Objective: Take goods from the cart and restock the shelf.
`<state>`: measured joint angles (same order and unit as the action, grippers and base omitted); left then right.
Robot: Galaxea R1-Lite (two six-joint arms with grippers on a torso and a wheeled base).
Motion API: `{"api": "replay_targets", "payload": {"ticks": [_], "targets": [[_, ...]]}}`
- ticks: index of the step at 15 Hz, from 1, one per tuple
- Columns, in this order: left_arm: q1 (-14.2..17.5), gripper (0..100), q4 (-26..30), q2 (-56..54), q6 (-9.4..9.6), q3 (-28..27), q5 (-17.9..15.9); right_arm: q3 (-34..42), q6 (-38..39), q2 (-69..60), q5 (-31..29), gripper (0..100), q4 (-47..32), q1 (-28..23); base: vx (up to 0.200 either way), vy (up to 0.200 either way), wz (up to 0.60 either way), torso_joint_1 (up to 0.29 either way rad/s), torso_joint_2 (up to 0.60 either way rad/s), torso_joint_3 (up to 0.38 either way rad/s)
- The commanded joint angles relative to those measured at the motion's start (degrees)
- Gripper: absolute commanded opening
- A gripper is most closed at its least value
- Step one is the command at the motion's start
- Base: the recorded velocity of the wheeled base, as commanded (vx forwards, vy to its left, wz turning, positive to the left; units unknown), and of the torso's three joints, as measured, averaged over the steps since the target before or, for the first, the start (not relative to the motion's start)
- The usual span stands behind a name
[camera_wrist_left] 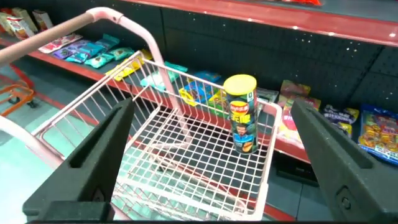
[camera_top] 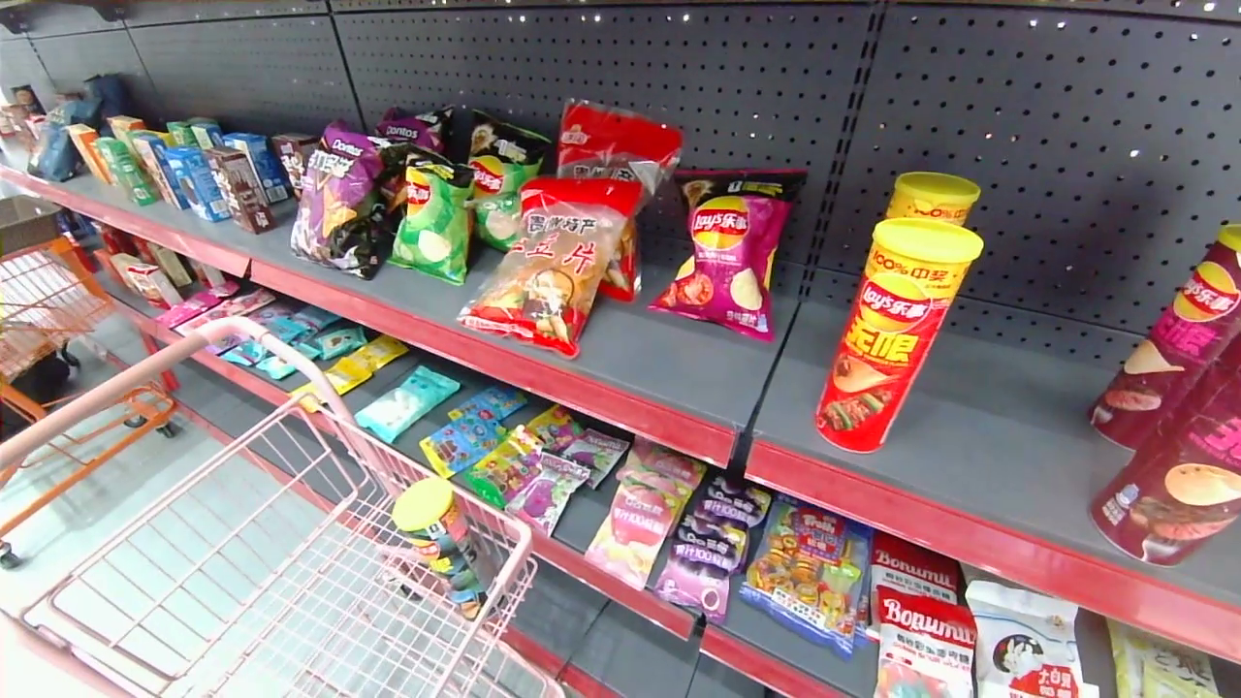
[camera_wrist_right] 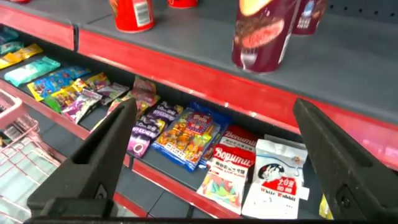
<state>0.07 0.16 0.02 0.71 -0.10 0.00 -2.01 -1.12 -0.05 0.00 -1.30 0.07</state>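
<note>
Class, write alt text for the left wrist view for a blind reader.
A yellow-lidded chip can stands upright in a corner of the pink wire cart, framed by the open left gripper. Snack packets lie beyond.

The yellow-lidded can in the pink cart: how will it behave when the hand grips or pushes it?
The can is a tall, narrow tube standing on the wire floor of the cart, so a sideways nudge would probably tip it. Its round, glossy wall looks stiff but may be slippery. Once lying down, it would likely roll.
</note>
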Motion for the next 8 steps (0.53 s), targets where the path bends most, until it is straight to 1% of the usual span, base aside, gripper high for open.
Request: {"api": "replay_targets", "payload": {"ticks": [1,6,8], "targets": [[0.0,100,0.0,0.0,0.0,0.0,0.0,0.0,0.0,0.0,0.0,100,0.0,0.0,0.0,0.0,0.0,-0.154,0.37,0.217],[0.0,100,0.0,0.0,0.08,0.0,0.0,0.0,0.0,0.0,0.0,100,0.0,0.0,0.0,0.0,0.0,-0.145,0.38,0.23],[0.0,100,0.0,0.0,0.08,0.0,0.0,0.0,-0.1,0.0,0.0,100,0.0,0.0,0.0,0.0,0.0,-0.176,0.49,0.298]]}}
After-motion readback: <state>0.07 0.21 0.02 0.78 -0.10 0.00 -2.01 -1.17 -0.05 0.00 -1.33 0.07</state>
